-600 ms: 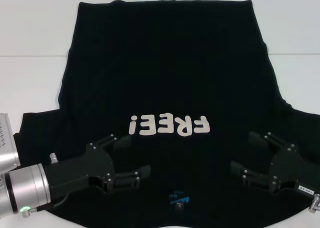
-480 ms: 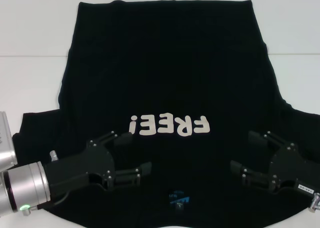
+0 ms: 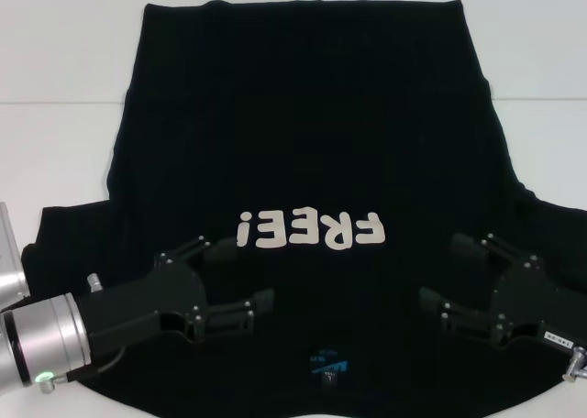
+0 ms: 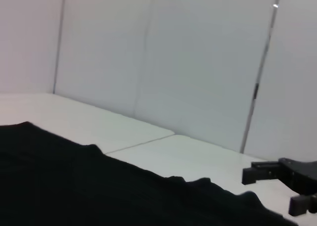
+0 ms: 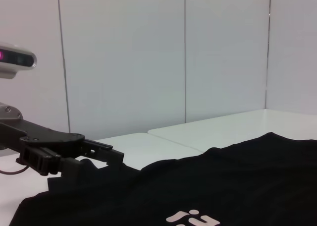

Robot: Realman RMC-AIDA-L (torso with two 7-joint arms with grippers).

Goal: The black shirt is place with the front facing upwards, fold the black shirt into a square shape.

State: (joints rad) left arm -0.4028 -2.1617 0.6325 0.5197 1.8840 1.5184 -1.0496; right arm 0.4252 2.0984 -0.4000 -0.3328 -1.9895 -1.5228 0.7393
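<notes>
The black shirt (image 3: 312, 134) lies spread flat on the white table, front up, its cream "FREE!" letters (image 3: 310, 229) and small blue neck label (image 3: 327, 364) at the near end. My left gripper (image 3: 243, 276) hovers open over the shirt's near-left shoulder area, fingers pointing toward the middle. Over the near-right shoulder area my right gripper (image 3: 447, 271) is open too, pointing inward. The right wrist view shows the shirt (image 5: 208, 186) and the left gripper (image 5: 94, 154); the left wrist view shows the shirt (image 4: 74, 186) and the right gripper (image 4: 270, 184).
White table (image 3: 55, 143) surrounds the shirt, with a seam line across it. White wall panels (image 5: 148, 57) stand behind the table. The left arm's silver wrist (image 3: 41, 345) sits at the near-left corner.
Both grippers have shifted slightly left over the shirt. Fingers stay open. The shirt has not moved.
</notes>
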